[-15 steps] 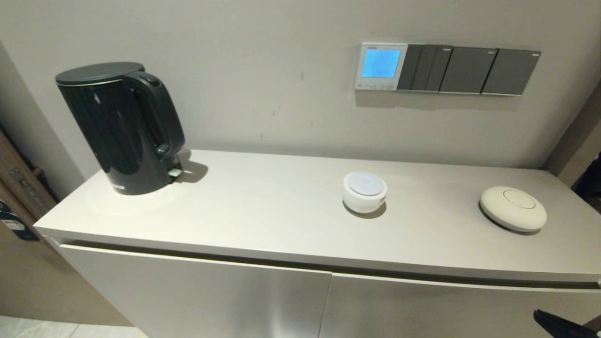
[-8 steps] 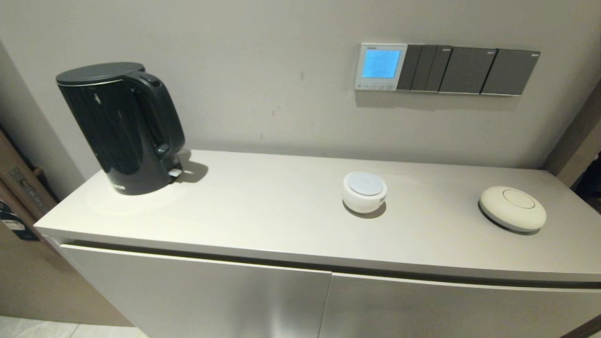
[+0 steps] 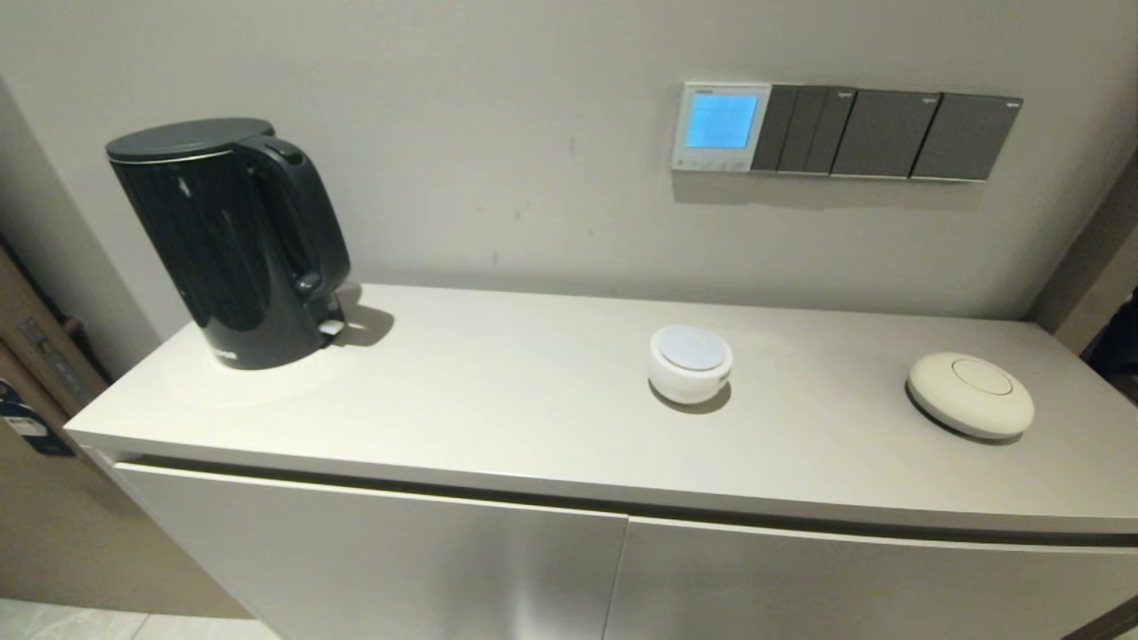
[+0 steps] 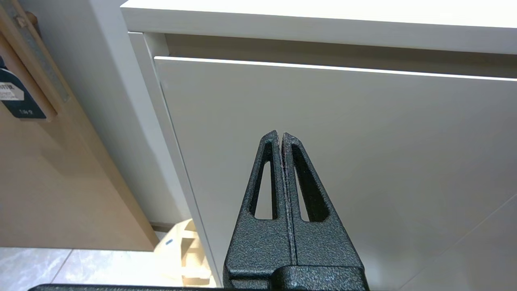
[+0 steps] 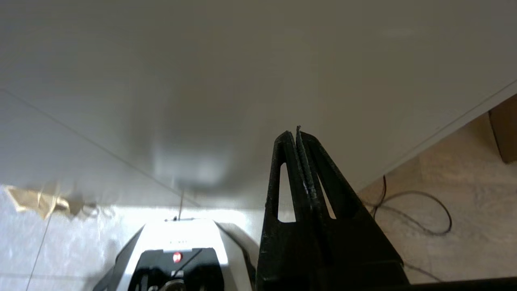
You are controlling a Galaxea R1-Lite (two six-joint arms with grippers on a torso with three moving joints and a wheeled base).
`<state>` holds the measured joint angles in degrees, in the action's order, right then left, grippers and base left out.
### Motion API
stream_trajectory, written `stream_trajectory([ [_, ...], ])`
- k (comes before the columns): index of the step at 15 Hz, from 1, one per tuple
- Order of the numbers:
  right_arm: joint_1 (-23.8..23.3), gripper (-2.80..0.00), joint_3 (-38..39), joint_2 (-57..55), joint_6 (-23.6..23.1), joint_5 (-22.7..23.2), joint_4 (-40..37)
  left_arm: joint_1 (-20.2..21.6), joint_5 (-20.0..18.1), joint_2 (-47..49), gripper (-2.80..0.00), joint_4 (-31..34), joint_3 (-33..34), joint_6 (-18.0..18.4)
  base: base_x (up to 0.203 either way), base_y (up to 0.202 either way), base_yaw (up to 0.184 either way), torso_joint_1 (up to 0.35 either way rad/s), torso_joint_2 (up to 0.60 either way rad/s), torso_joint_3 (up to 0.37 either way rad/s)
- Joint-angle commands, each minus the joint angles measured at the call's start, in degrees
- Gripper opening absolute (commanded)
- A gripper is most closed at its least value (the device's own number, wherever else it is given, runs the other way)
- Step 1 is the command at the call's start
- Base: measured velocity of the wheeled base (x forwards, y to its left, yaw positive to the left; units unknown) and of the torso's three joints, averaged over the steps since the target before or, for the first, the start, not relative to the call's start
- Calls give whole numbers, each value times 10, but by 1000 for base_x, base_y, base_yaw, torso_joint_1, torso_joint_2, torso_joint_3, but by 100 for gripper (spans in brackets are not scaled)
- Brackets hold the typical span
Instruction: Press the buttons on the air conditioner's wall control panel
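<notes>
Two grippers down low, panel untouched on the wall

Both grippers sit below the countertop, out of the head view. The left gripper [image 4: 281,135] points at a cabinet door [image 4: 343,161] just under the counter edge, its two fingers pressed together with nothing between them. The right gripper [image 5: 298,133] is likewise pinched together on nothing, aimed at a pale cabinet face, with tiled floor and a loose black cable [image 5: 416,214] beneath it.

The panel [image 3: 721,126] hangs on the wall above the counter's right half, its blue screen lit (any digits are too small to read). The buttons [image 3: 711,164] run as a row of tiny keys along its lower edge. Dark grey switch plates [image 3: 889,133] adjoin it on the right, touching edge to edge; small marks in their upper corners cannot be read.

On the counter [image 3: 498,409], a black kettle [image 3: 227,240] stands upright at the left end, lid shut, so what it holds cannot be seen. A small white round device [image 3: 691,363] sits near the middle, below the panel, and a flat cream disc [image 3: 971,395] lies well apart toward the right end. Neither shows legible writing.

A dark tag with a white label [image 4: 16,97] hangs beside the cabinet; its text is illegible.
</notes>
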<state>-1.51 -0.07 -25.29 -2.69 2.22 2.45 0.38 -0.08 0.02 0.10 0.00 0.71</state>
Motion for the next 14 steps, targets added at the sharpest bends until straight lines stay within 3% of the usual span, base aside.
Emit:
stream_trajectory([
  [1,1,-280,-1,59,-2,-3,-21,0,0,0,-280,0,0,0,0,0,0,0,0,0],
  [14,10,-280,-5,212,-5,-5,-39,1,0,0,-280,0,0,0,0,0,0,0,0,0],
])
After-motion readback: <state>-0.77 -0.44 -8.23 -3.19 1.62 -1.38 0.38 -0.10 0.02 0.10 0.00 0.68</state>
